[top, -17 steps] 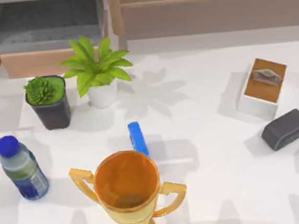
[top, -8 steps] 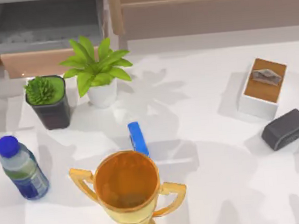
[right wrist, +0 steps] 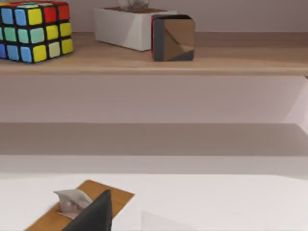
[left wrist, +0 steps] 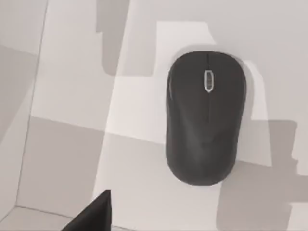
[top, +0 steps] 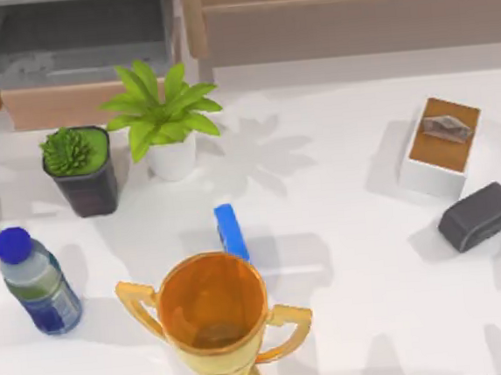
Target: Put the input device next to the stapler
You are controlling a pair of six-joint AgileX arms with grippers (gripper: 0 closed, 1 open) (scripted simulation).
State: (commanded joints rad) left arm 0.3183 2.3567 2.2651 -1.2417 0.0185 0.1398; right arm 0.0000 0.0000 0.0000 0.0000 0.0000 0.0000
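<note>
**A:** Where's the mouse right now?

**B:** Lying flat on the pale worktop, straight below the left arm's wrist camera. Nothing touches it. One dark finger of the left gripper pokes in at the edge of that view, well clear of the mouse — whether the gripper is wide open or closed, I cannot tell. It has hold of nothing that I can see.

**A:** And the stapler?

**B:** From above, it's the slim blue bar near the middle of the worktop, just on the far side of the gold trophy cup.

**A:** How would you expect the mouse to handle?

**B:** Light and rigid, I'd judge — a smooth plastic shell, so probably a bit slippery, and domed on top. The best hold looks like across the narrow width, on the two long sides around mid-body, behind the scroll wheel. Pinching end to end would likely be too wide a reach.

**A:** The right arm?

**B:** Idle. One finger of the right gripper shows before the tissue box, facing the shelf; its opening I cannot tell either.
</note>
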